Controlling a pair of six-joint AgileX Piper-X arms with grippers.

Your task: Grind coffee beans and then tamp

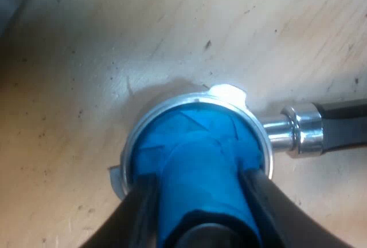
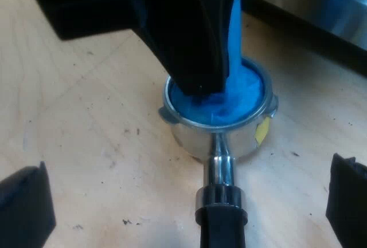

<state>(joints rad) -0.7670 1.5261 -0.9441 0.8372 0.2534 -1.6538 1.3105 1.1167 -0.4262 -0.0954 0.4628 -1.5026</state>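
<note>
Left wrist view: the left tool [image 1: 200,193] is clamped on the blue tamper [image 1: 195,145], one black finger pressed against each side of its stem. The tamper stands upright with its base inside the round basket of the holder [image 1: 133,139], so that a thin metal rim shows around the blue. The holder rests on the pale wooden tabletop [image 1: 114,42], which is scratched and dotted with dark specks. A bright metal neck [image 1: 295,130] leads from the basket to the dark handle [image 1: 344,123], which lies flat and runs out of sight, so its end cannot be seen.

In the right wrist view, the right tool [image 2: 187,199] hangs low over the tabletop near the handle, its fingers [image 2: 26,208] set wide apart and touching nothing. The handle points toward this tool and lies between its fingers. Over the basket, the black bulk of the left tool covers most of the tamper's stem and the far part of the basket. A small yellow mark [image 2: 262,130] sits on the basket's outer wall. Beyond the holder, on its far side, stands the steel front of the machine [image 2: 321,2], with a strip of tabletop between them.
</note>
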